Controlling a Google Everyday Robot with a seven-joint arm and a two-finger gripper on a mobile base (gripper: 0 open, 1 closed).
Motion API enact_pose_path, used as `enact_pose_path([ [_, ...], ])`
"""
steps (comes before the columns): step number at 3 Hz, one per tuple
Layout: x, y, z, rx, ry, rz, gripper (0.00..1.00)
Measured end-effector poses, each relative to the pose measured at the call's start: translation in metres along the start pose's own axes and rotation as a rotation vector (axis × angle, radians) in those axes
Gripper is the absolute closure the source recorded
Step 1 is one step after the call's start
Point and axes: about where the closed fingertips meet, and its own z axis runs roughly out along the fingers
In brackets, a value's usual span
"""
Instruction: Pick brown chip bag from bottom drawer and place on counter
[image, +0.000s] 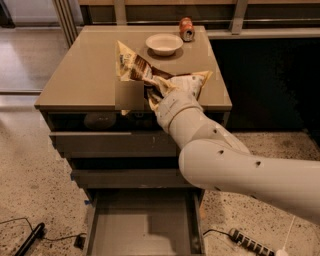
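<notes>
While the claw (155, 91) grips the brown chip bag (135, 67) over the glossy counter (82, 72), bottom drawer (145, 227) open, speckled floor (25, 170).

The gripper (154, 94) hangs over the counter's (80, 80) front edge. Below it is speckled terrazzo floor (30, 170) — a power strip (249, 242) lower right, a black cable (27, 239) lower left. To its right is a dark panel (270, 75); behind and to its left, metal uprights (65, 20).

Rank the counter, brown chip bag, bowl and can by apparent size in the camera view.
1. counter
2. brown chip bag, held by the end effector over the counter's front edge; it is nearer the camera, so its lead over the bowl is unsure
3. bowl
4. can
</notes>
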Motion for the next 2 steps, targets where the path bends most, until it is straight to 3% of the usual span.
enact_pose_path([
  [1,0.011,-0.012,0.016,0.015,0.028,-0.007,1.00],
  [2,0.018,-0.041,0.053,0.036,0.056,-0.028,1.00],
])
